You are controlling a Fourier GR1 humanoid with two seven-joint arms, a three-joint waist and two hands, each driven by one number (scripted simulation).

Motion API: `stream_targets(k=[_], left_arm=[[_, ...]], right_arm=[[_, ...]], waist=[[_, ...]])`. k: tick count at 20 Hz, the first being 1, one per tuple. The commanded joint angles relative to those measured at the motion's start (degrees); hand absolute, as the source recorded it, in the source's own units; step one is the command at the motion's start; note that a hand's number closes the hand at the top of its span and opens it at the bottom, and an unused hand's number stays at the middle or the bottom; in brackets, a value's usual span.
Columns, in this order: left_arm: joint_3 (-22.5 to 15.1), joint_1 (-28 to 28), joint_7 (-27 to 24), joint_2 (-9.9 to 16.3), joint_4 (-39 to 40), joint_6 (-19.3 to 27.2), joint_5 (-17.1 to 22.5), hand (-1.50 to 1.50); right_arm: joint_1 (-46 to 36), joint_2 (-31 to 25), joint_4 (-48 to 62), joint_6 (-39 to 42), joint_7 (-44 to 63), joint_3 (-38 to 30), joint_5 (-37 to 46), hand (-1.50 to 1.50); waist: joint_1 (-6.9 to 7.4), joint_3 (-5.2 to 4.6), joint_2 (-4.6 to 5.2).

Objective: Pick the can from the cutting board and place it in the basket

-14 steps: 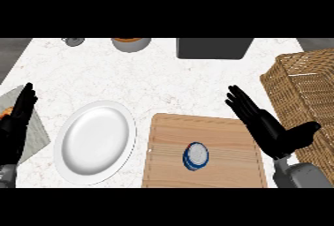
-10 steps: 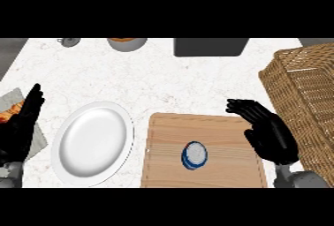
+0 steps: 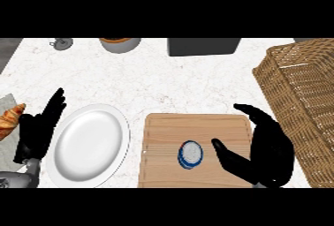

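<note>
A small can point(image 3: 190, 155) with a pale top and a blue rim stands upright on the wooden cutting board point(image 3: 171, 131), near its middle. My right hand point(image 3: 267, 145) hovers over the board's right edge, open, palm toward the can; its thumb reaches to just right of the can without touching it. The wicker basket point(image 3: 304, 84) stands at the far right, beyond that hand. At the left edge my left hand point(image 3: 38, 126) rests open, fingers up.
A white plate point(image 3: 88, 146) lies left of the board. A croissant point(image 3: 9, 119) sits on a grey cloth at the far left. Along the back stand a dark box point(image 3: 203, 46), a grey bowl point(image 3: 120, 43) and a small metal object point(image 3: 61, 43).
My right hand has come down and leftward over the board's right edge, its thumb now close beside the can. The can has not moved. The left hand has shifted right, toward the plate.
</note>
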Motion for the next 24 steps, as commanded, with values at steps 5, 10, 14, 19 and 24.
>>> stream_targets(k=[5,10,14,19,24], left_arm=[[0.0,-1.6,1.9,-0.2,1.7,-1.0,0.5,0.0],[-1.0,-2.7,2.6,-1.7,1.5,0.8,-0.8,0.0],[-1.5,-3.0,1.9,-1.2,1.7,-0.5,-1.2,0.0],[-2.6,-4.8,3.0,-3.0,2.6,0.1,-1.8,0.0],[-1.6,-7.1,1.4,-3.0,5.7,-1.9,-1.8,0.0]], right_arm=[[13.7,-2.6,-0.3,-23.2,10.2,3.0,23.6,-1.5],[26.1,-13.8,-2.9,-19.6,21.0,5.4,34.7,-1.5],[33.1,-21.2,-10.5,-11.2,30.6,9.3,39.8,-1.5],[39.0,-24.6,-27.6,-3.1,45.2,15.8,46.7,-1.5],[40.4,-25.0,-44.8,5.5,62.6,19.9,56.3,-1.5]], waist=[[-0.94,-0.59,0.18],[-1.47,-0.85,0.3],[0.36,-0.79,0.66],[1.3,-0.54,0.79],[2.35,-0.24,0.85]])
